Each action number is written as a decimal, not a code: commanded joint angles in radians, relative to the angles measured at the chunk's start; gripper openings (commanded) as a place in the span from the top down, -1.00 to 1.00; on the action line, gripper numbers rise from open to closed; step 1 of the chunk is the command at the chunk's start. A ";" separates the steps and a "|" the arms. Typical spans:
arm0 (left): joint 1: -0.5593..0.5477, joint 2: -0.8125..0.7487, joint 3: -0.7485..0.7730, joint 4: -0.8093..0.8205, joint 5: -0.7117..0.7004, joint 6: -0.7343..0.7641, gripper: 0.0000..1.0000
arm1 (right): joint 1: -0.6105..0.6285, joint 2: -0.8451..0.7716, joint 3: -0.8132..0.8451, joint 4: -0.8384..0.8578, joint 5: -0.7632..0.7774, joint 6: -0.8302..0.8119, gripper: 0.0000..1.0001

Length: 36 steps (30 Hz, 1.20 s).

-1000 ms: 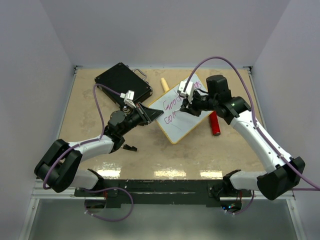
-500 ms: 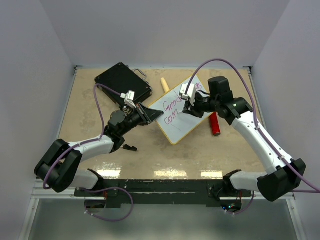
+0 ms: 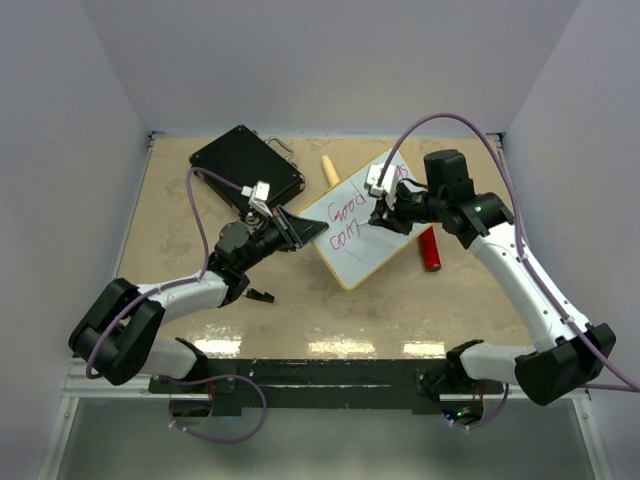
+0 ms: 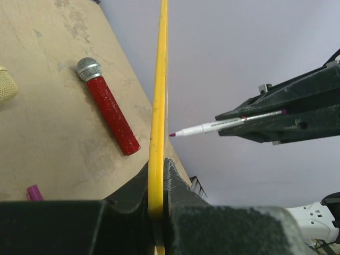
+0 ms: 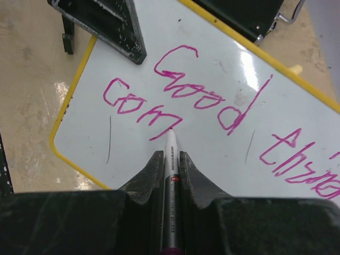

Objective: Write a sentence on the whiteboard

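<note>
Right gripper (image 5: 170,155) shifted right, clamped on slim marker (image 4: 223,126); left gripper (image 4: 158,164) pinches glossy whiteboard (image 5: 239,159).

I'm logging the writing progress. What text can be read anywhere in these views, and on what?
"Good": magenta sentence, first line, on the whiteboard.
"thin": same line, cut off at the picture's edge.
"com": second line, marker tip at its end.
Marker barrel print: too small to read.
</note>
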 commanded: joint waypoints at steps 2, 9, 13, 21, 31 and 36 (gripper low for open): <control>0.003 -0.032 0.007 0.200 0.024 -0.033 1.00 | -0.016 -0.022 0.046 0.068 -0.070 0.041 1.00; 0.006 -0.028 0.004 0.202 0.053 -0.034 1.00 | -0.039 -0.072 0.020 0.075 -0.147 0.047 1.00; 0.009 -0.035 -0.004 0.202 0.059 -0.034 1.00 | -0.044 -0.087 0.000 0.087 -0.153 0.045 1.00; 0.011 -0.048 -0.009 0.202 0.062 -0.039 1.00 | -0.053 -0.109 -0.038 0.119 -0.138 0.062 1.00; 0.011 -0.059 -0.016 0.200 0.065 -0.042 1.00 | -0.064 -0.111 -0.046 0.133 -0.136 0.074 1.00; 0.011 -0.060 -0.013 0.200 0.068 -0.046 1.00 | -0.062 -0.104 -0.044 0.133 -0.105 0.071 1.00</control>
